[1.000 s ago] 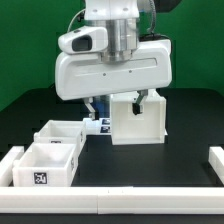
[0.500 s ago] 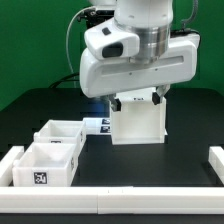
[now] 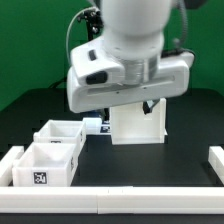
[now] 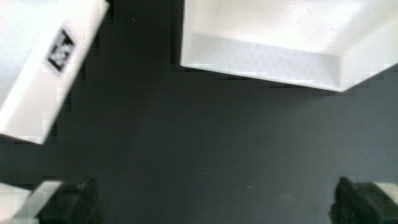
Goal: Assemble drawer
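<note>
The tall white drawer housing (image 3: 137, 124) stands on the black table, partly hidden behind my arm. Two open-topped white trays sit at the exterior view's left, one further back (image 3: 60, 134) and one nearer (image 3: 44, 165) with a tag on its front. My gripper (image 4: 217, 203) hangs above bare black table, wide open and empty. The wrist view shows the white drawer housing and a white part with a tag (image 4: 54, 60) beyond the fingertips (image 4: 68, 202). In the exterior view the hand's body hides most of the fingers.
Long low white border rails run along the front (image 3: 110, 200), the exterior view's right (image 3: 215, 160) and left (image 3: 10, 165). A strip of the marker board (image 3: 96, 125) shows between the trays and the housing. A green backdrop stands behind.
The arm has shifted slightly toward the exterior view's right and looms larger. The parts have not moved. The gripper holds nothing.
</note>
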You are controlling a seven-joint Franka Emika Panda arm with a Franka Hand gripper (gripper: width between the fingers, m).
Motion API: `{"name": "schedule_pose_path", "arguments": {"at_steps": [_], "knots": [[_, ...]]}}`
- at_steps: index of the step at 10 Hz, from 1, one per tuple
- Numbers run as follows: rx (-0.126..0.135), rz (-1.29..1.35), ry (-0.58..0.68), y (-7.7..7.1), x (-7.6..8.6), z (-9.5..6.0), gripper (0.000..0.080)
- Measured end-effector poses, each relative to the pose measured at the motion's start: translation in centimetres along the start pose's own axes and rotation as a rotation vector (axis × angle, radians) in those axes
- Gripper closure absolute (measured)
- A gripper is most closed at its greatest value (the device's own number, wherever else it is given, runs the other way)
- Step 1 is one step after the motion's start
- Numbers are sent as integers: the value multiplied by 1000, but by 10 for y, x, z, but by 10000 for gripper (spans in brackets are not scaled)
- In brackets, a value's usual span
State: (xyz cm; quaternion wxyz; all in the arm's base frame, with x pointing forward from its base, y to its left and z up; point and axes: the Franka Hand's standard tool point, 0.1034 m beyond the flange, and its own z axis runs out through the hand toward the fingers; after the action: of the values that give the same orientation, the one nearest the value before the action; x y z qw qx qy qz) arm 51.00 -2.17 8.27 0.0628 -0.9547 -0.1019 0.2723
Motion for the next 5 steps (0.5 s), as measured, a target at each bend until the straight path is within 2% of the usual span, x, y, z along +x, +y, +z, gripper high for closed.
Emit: {"name": "schedule_pose_path", "arguments": {"at_steps": [3,4,5], "knots": [[-8,18,-9,0,-1,1,151],[-5,99,-34,11,-8,5,151],[-9,168,-32,20,-13,3,151]]}}
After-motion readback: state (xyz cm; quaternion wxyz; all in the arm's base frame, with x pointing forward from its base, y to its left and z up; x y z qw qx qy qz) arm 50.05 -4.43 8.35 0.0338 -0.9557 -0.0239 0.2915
